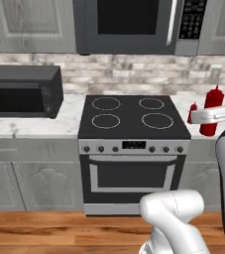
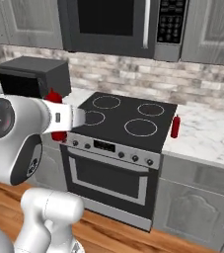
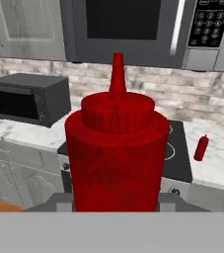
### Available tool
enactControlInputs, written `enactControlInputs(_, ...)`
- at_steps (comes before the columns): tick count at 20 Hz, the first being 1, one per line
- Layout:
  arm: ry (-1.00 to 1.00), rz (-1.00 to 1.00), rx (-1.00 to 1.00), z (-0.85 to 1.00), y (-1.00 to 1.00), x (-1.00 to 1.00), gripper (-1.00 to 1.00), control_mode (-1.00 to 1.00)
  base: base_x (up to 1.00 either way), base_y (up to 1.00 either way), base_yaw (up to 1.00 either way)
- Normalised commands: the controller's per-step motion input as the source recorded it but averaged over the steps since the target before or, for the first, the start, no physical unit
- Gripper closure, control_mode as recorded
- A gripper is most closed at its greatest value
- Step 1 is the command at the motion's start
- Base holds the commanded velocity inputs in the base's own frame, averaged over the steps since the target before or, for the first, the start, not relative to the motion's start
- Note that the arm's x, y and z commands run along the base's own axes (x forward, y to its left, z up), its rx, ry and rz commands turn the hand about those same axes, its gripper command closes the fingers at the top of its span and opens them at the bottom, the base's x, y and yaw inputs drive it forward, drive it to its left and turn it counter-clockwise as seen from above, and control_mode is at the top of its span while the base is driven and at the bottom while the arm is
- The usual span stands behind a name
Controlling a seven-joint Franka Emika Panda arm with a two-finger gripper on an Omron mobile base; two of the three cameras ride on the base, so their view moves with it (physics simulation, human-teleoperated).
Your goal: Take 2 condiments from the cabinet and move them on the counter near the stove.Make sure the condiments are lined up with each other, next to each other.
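- Beside the stove (image 1: 134, 124), on the white marble bench (image 2: 207, 133), a small red squeeze bottle (image 2: 175, 127) stands upright just off the cooktop's right edge; the left base view shows the same bottle (image 1: 192, 113) partly behind the robot's hand.
- High in the arm's grip, a second red squeeze bottle (image 3: 116, 153) looms upright in the hand view, nozzle cap pointing up, with the jaws wide apart and clamped on its body.
- From the left base view, the held bottle (image 1: 211, 110) sits in the gripper (image 1: 208, 117) over the bench to the right of the stove; whether its base touches the marble cannot be told.
- From the right base view, the gripper (image 2: 64, 118) shows at the stove's front left corner, red showing above and below the white hand.
- Behind the scene, a black toaster oven (image 1: 24, 91) rests on the bench left of the stove, and a black-and-steel microwave (image 1: 134, 25) hangs above the cooktop among grey wall cabinet doors (image 1: 29, 25).
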Motion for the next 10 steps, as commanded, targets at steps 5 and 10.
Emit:
enactControlInputs(5, 0.00, 0.00, 0.00, 0.00, 0.00, 0.00, 1.00, 1.00, -0.47, -0.62, 0.00)
enactControlInputs(10, 0.00, 0.00, 0.00, 0.00, 0.00, 0.00, 1.00, 1.00, -0.19, -0.37, -0.06)
